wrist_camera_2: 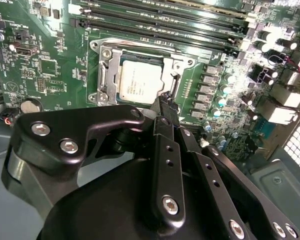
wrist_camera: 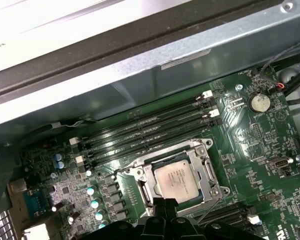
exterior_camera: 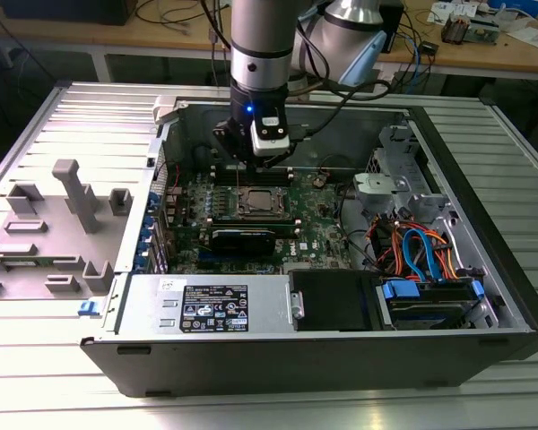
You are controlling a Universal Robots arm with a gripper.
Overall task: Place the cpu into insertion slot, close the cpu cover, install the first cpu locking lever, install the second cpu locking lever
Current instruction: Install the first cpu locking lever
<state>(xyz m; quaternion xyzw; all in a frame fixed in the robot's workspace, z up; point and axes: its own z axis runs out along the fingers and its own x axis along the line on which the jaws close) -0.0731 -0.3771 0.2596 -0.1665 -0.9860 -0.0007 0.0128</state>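
Observation:
The cpu (wrist_camera_2: 140, 82) (wrist_camera: 176, 180), a small square chip with a silver-grey top, lies flat in the insertion slot (exterior_camera: 258, 202) on the green motherboard. The silvery cpu cover (wrist_camera_2: 106, 75) (wrist_camera: 208, 172) lies down around it, framing the chip in its window. My gripper (wrist_camera_2: 164, 101) (wrist_camera: 163, 202) is shut, and its black tips sit at the socket's edge beside the chip. A thin wire lever (wrist_camera: 210, 212) runs off the socket corner near the tips. I cannot tell if the tips touch it. In the exterior view the gripper (exterior_camera: 254, 163) hangs just above the socket inside the open case.
Long black memory slots (wrist_camera: 145, 132) run beside the socket. A black card (exterior_camera: 242, 238) lies towards the case's front, with the power supply (exterior_camera: 206, 309) beyond it. Blue and orange cables (exterior_camera: 421, 255) fill the exterior view's right. A grey moulded tray (exterior_camera: 63, 224) lies outside on the left.

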